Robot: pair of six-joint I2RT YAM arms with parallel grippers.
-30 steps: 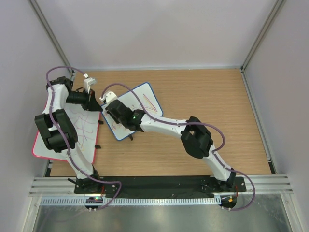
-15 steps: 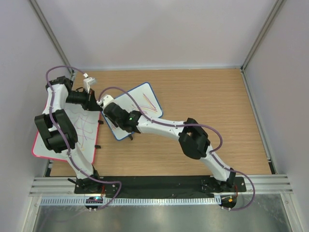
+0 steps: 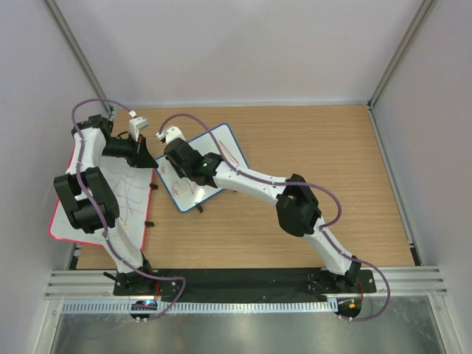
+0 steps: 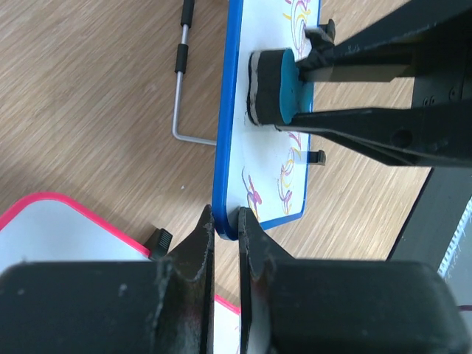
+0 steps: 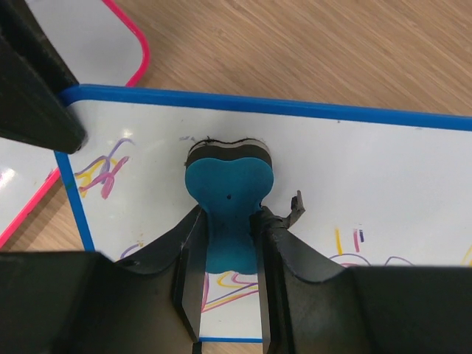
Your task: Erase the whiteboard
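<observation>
The blue-framed whiteboard (image 3: 210, 177) lies tilted on the table, with coloured scribbles near its corners and edges; it also shows in the left wrist view (image 4: 265, 169) and the right wrist view (image 5: 354, 162). My left gripper (image 3: 153, 167) is shut on the board's blue frame at its left corner (image 4: 225, 221). My right gripper (image 3: 175, 151) is shut on a teal eraser (image 5: 228, 184) whose black felt presses on the board near its far left edge. The eraser (image 4: 269, 87) also shows in the left wrist view.
A larger pink-framed whiteboard (image 3: 110, 199) with purple scribbles lies at the left, under the left arm; its corner shows in the right wrist view (image 5: 110, 37). A bent wire leg (image 4: 181, 96) sticks out beside the blue board. Bare wood table (image 3: 332, 162) extends to the right.
My right gripper has moved the eraser a short way over the board toward the far-left edge. The left gripper has kept its hold on the frame.
</observation>
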